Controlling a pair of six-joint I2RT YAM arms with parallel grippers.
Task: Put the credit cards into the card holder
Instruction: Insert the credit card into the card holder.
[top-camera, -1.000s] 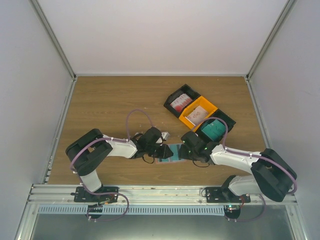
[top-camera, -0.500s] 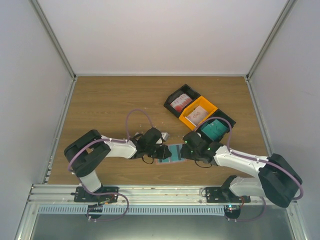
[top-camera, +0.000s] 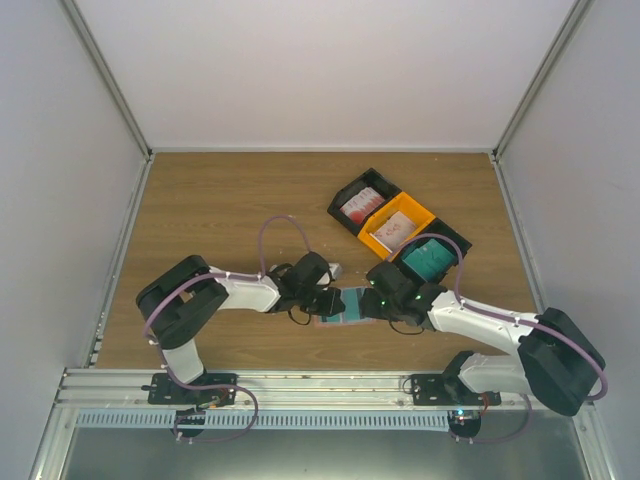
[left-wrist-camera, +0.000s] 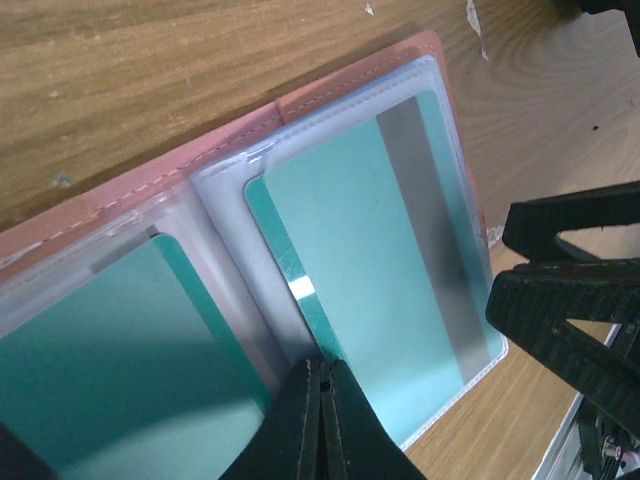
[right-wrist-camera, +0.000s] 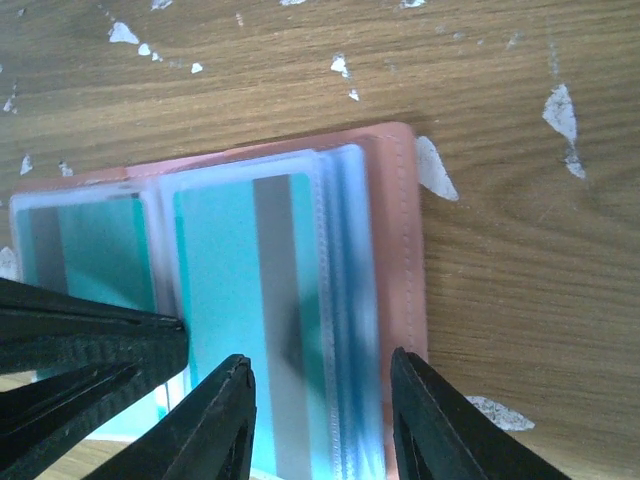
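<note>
The salmon-brown card holder (top-camera: 345, 306) lies open on the table between both grippers. In the left wrist view its edge (left-wrist-camera: 330, 85) frames clear sleeves holding one teal card (left-wrist-camera: 370, 260) on the right page and another (left-wrist-camera: 90, 350) on the left. My left gripper (left-wrist-camera: 322, 365) is shut, its tips touching the sleeve by the fold. My right gripper (right-wrist-camera: 320, 400) is open, its fingers (right-wrist-camera: 225, 420) straddling the right page's outer edge, low over the holder (right-wrist-camera: 400, 230). Both grippers (top-camera: 328, 300) (top-camera: 375, 300) meet at the holder.
Three bins stand in a row at the back right: a black one (top-camera: 362, 203) with red-and-white cards, an orange one (top-camera: 397, 227) with whitish-pink cards, a black one (top-camera: 430, 258) with teal cards. Small white scraps (right-wrist-camera: 560, 110) lie on the wood around the holder.
My right arm has swung its elbow out and raised the gripper slightly over the holder. My left gripper has closed.
</note>
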